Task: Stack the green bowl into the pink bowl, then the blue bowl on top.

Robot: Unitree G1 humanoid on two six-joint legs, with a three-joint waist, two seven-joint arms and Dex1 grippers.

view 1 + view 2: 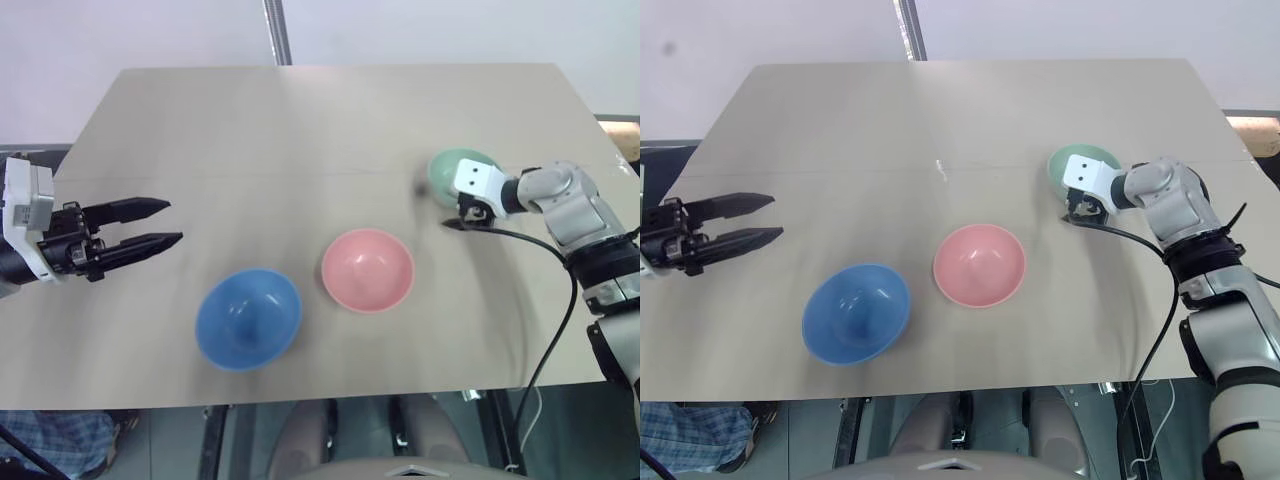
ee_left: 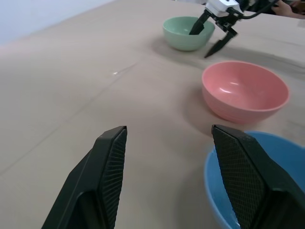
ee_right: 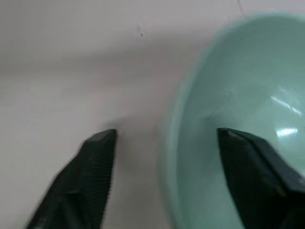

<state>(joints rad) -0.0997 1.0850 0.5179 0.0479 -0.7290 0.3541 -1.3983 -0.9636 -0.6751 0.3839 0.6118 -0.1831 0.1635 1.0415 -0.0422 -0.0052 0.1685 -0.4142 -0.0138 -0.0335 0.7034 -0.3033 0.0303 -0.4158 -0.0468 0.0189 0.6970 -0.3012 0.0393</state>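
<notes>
The green bowl (image 1: 452,168) stands upright at the table's far right. My right gripper (image 1: 452,212) is open and straddles its near rim, with one finger inside the green bowl (image 3: 238,119) and the other outside on the table. The rim sits loose between the fingers, with a gap on either side. The pink bowl (image 1: 368,268) rests upright in the middle near the front. Left of it, the blue bowl (image 1: 248,318) stands upright. My left gripper (image 1: 172,221) hovers open and empty over the table's left edge, pointing toward the bowls.
The beige table (image 1: 300,130) holds the three bowls. A metal pole (image 1: 277,30) rises behind its far edge. A black cable (image 1: 560,300) hangs from my right arm across the table's right front corner.
</notes>
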